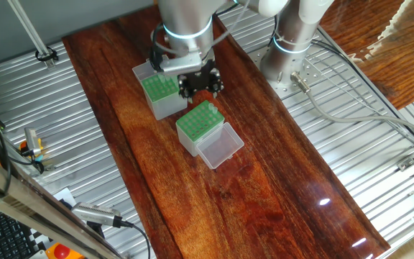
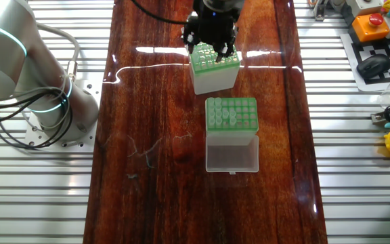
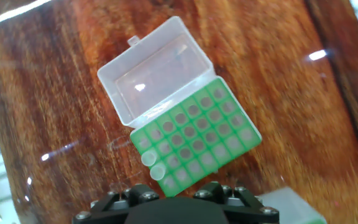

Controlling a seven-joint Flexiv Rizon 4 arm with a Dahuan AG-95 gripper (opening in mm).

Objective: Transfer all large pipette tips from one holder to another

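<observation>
My gripper (image 1: 200,83) hangs low over the table, at the near edge of the grey-sided holder (image 1: 161,95) with its green rack top. From the other fixed view the gripper (image 2: 210,42) sits right over that grey box (image 2: 215,70). Its black fingers are spread apart, with a gap between them. The whitish holder (image 3: 194,140) lies close by with its clear lid (image 3: 154,81) folded open. Two large pipette tips (image 3: 152,165) stand at one corner of its green rack. Only the gripper's black body (image 3: 176,208) shows in the hand view.
The dark wooden tabletop (image 1: 264,194) runs between ribbed metal sheets (image 1: 42,122). The arm's silver base (image 2: 39,102) stands beside the boxes. An orange button box and a mouse (image 2: 374,64) lie off to one side.
</observation>
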